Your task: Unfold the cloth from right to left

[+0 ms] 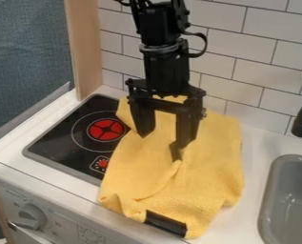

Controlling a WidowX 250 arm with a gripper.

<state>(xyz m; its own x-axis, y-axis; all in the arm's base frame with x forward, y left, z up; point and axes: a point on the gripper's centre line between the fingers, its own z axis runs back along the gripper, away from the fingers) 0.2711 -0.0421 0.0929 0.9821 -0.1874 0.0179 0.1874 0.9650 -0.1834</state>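
Cloth: yellow woven cloth [210, 171], spread on the white surface [252, 143] between the black glass stove top [54, 138] and the grey sink basin [274, 190]; its left part overlaps the stove top; rumpled, with a curved ridge running from mid-cloth towards the near left corner
Pincer: black two-finger pincer [161, 145], pointing down over the middle of the cloth; fingers set wide apart, cloth visible between them; nothing seen clamped; the tip on the sink side is at the upper end of the ridge, contact uncertain
Near edge: dark rectangular strip [166, 224] at the cloth's near edge; whether it is attached cannot be told
Done: cloth lies fairly broad, reaching over the stove top's right side; judged partly unfolded, as the ridge looks like the edge of a layer folded over
Left: that layer probably wants drawing further left and flattening; number of layers beneath unclear
Next: likely close on the ridge, lift a little, carry left; risk of catching two layers and dragging the whole cloth
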